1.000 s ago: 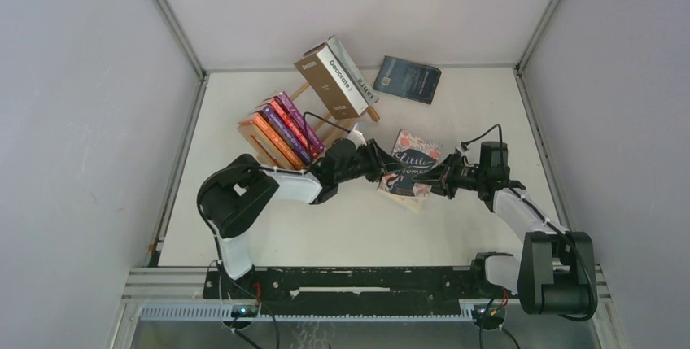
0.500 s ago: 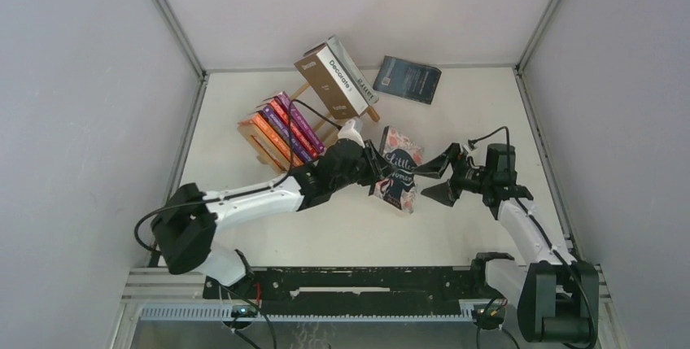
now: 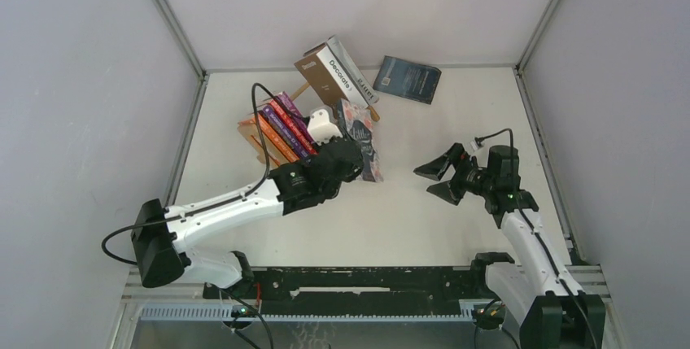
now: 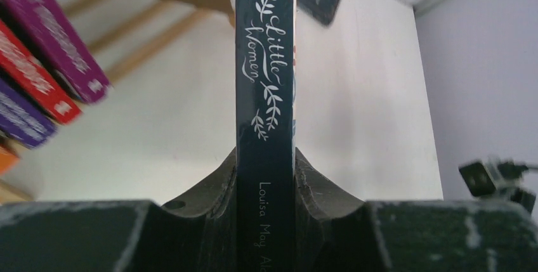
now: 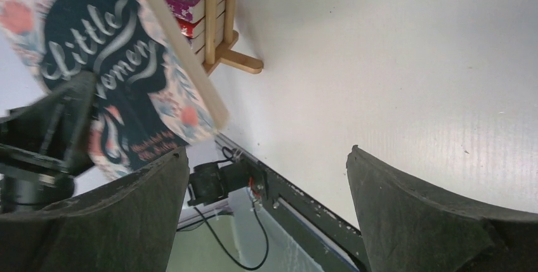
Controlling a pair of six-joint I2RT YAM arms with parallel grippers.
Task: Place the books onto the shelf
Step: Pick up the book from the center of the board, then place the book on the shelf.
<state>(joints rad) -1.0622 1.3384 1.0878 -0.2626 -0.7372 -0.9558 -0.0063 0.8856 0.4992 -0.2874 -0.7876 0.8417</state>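
Observation:
My left gripper (image 3: 355, 156) (image 4: 265, 177) is shut on the dark-spined "Little Women" book (image 3: 360, 131) (image 4: 265, 82). It holds the book on edge just right of the books standing in the wooden shelf (image 3: 254, 146). Orange, purple and red books (image 3: 283, 128) lean in the rack. A thick brown book (image 3: 329, 79) rests on its far end. In the right wrist view the held book's floral cover (image 5: 95, 63) shows in front of the shelf. My right gripper (image 3: 439, 178) (image 5: 266, 183) hangs open and empty, well right of the book.
A dark blue book (image 3: 407, 79) lies flat at the back of the table, right of the shelf. Grey walls close in the table on three sides. The black base rail (image 3: 366, 280) runs along the near edge.
The right gripper opened beside the "Little Women" book and hardly moved. The left arm lifted that book off the table, turned it on edge and carried it left to the shelf.

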